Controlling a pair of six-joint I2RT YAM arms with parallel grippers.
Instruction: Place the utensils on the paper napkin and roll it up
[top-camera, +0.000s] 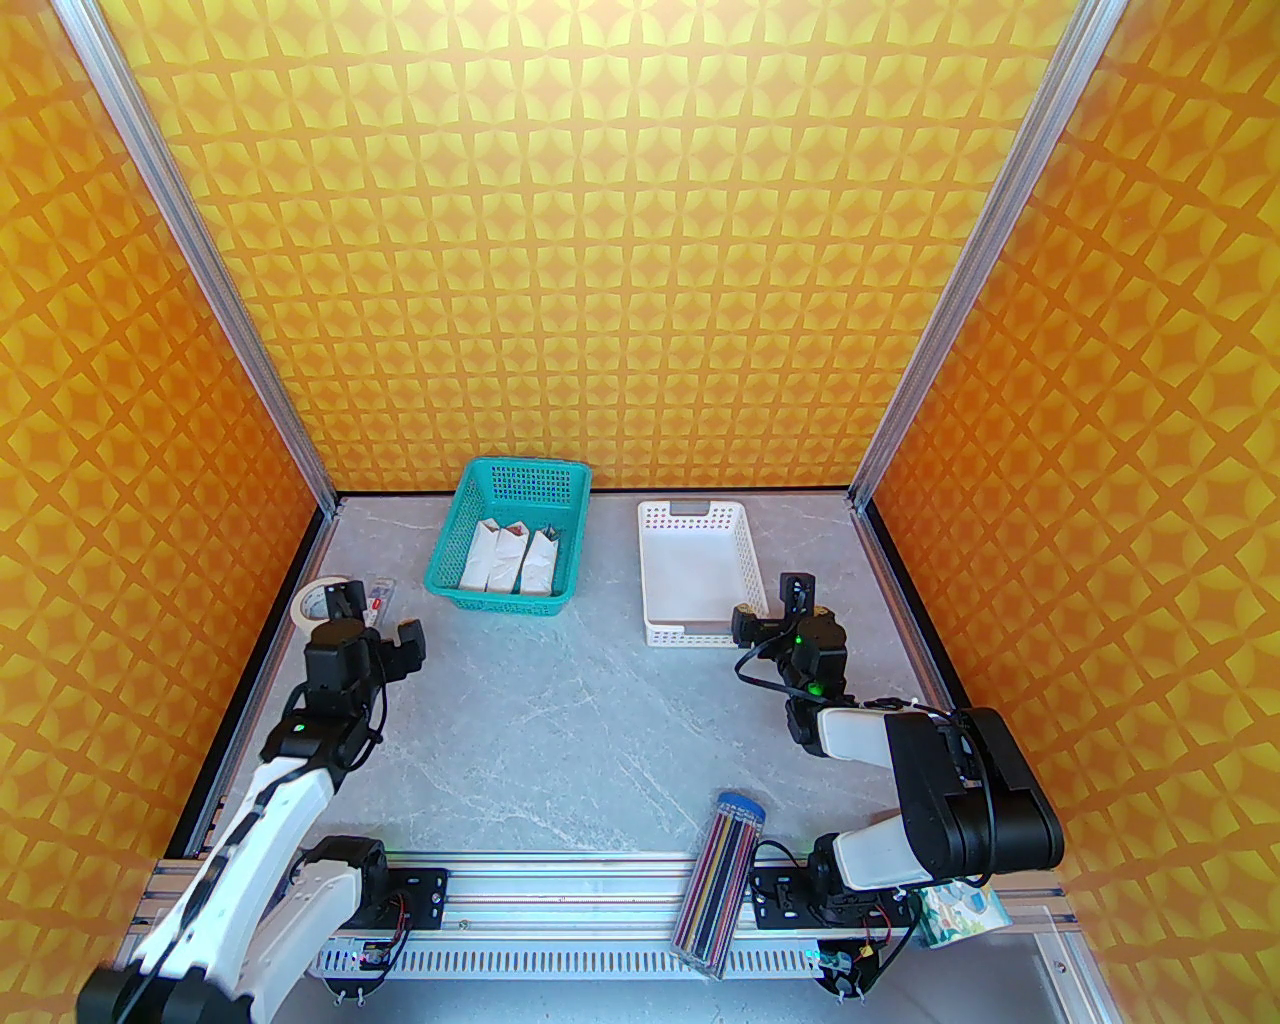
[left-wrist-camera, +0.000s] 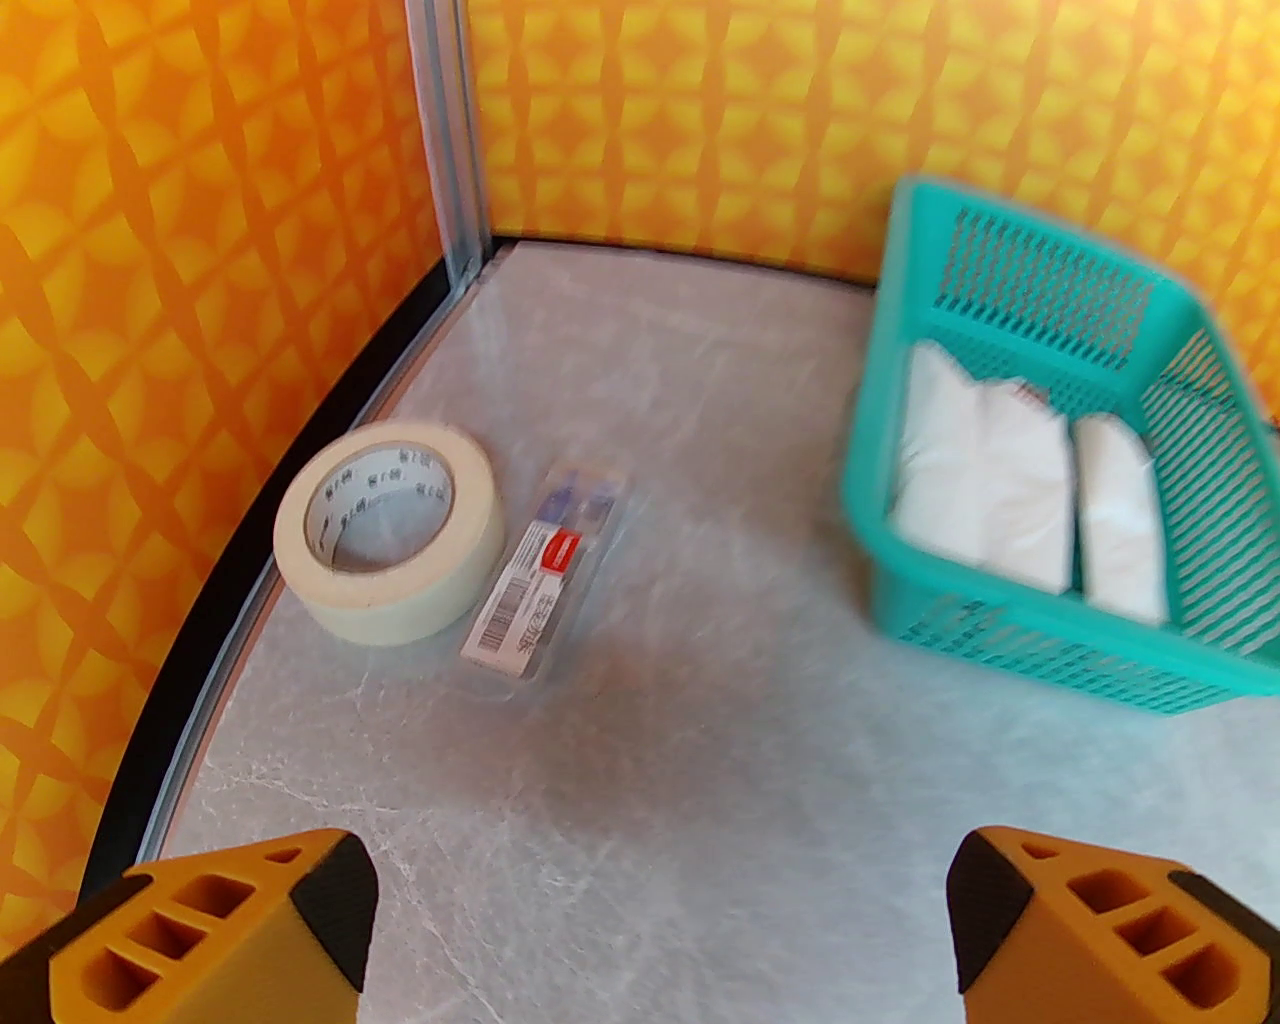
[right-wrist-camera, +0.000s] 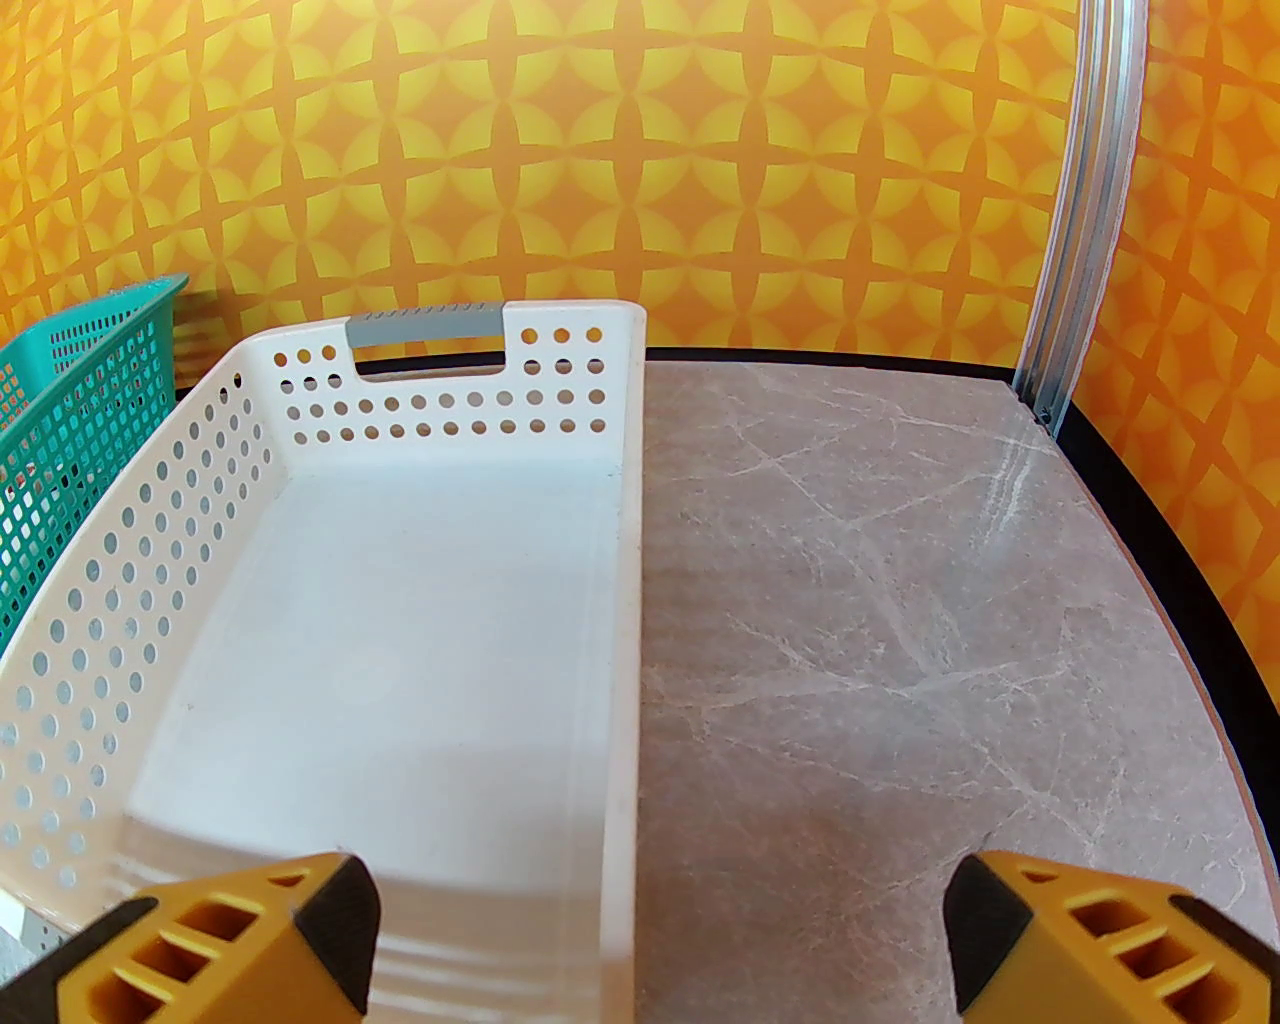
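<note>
On a grey marble-look table (top-camera: 560, 720), a teal basket (top-camera: 525, 487) holding white napkin bundles (top-camera: 510, 560) stands at the back, a white perforated basket (top-camera: 747, 560) to its right. A tape roll (left-wrist-camera: 400, 600) and a labelled clear packet (left-wrist-camera: 545, 575) lie just beside each other on the left. A case of coloured pencils (top-camera: 722, 880) rests at the near edge.

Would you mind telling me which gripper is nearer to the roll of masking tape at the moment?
Left. The left gripper hovers right beside the tape roll; the right gripper is far across the table, at the white basket's near corner.
</note>
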